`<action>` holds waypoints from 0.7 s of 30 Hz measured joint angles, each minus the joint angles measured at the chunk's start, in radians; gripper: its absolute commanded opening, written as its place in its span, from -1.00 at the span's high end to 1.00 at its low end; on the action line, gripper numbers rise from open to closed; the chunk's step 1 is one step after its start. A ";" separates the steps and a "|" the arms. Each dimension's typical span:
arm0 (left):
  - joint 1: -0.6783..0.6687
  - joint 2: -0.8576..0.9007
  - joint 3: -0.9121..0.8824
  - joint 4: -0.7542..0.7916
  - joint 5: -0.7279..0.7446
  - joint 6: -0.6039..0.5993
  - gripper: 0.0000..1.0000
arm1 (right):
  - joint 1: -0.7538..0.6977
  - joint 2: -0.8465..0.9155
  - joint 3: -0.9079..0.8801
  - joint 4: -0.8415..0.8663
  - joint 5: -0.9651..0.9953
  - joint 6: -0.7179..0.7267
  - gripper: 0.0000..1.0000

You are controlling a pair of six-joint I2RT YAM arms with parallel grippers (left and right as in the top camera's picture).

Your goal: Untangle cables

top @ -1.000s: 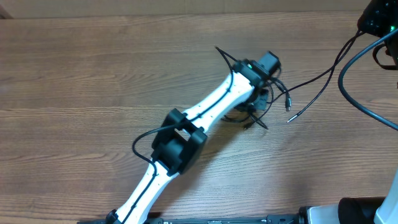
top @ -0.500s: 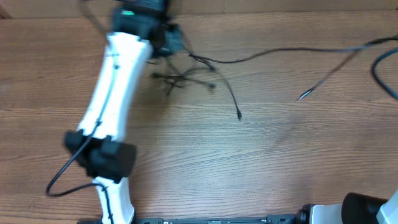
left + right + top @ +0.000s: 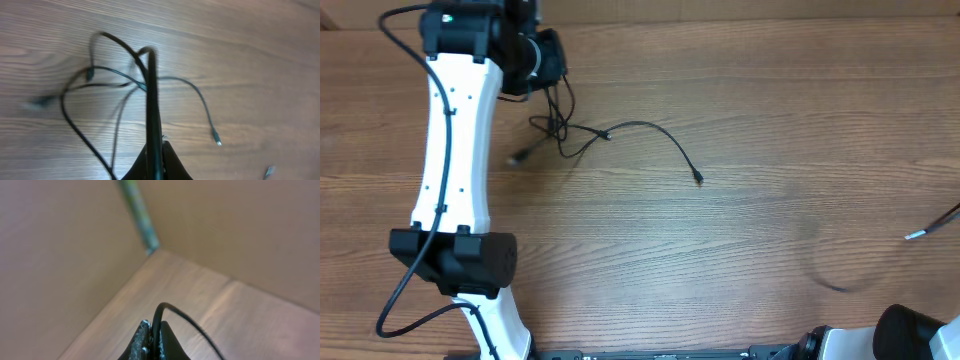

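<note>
The left arm (image 3: pixel 450 150) is wearing a long white shell dotted with small dark screws, a thin black lead (image 3: pixel 445 120) running along it. A boxy black elbow block (image 3: pixel 455 262) is showing at 8 o'clock, and a green light (image 3: pixel 445 17) is glowing on the black wrist housing at 11 o'clock. The right arm (image 3: pixel 910 330) is showing rounded black and white at 5 o'clock. The left gripper (image 3: pixel 156 150) and right gripper (image 3: pixel 151 330) are tapering to black wedges, the right one showing pale flecks.

Wood-grain table (image 3: pixel 790 110), seen from overhead. A loose tangle of thin black cables (image 3: pixel 565 140) hangs from the left gripper above its far left; one strand arcs rightward, ending in a small plug (image 3: pixel 699 180).
</note>
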 measured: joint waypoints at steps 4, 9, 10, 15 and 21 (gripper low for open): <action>-0.066 0.000 0.000 -0.008 0.026 0.056 0.92 | 0.000 0.005 0.000 0.021 -0.089 -0.003 0.93; -0.152 0.000 0.000 -0.021 0.032 0.130 0.92 | 0.000 0.048 0.000 0.105 -0.133 -0.067 0.92; -0.164 0.000 0.000 -0.022 0.032 0.136 0.92 | 0.000 0.062 0.000 0.119 -0.139 -0.084 0.92; -0.187 0.000 0.000 -0.024 0.029 0.155 0.92 | 0.000 0.095 -0.001 0.204 -0.149 -0.135 0.92; -0.187 0.000 0.000 -0.027 0.027 0.158 0.92 | 0.000 0.095 -0.001 0.265 -0.127 -0.163 0.92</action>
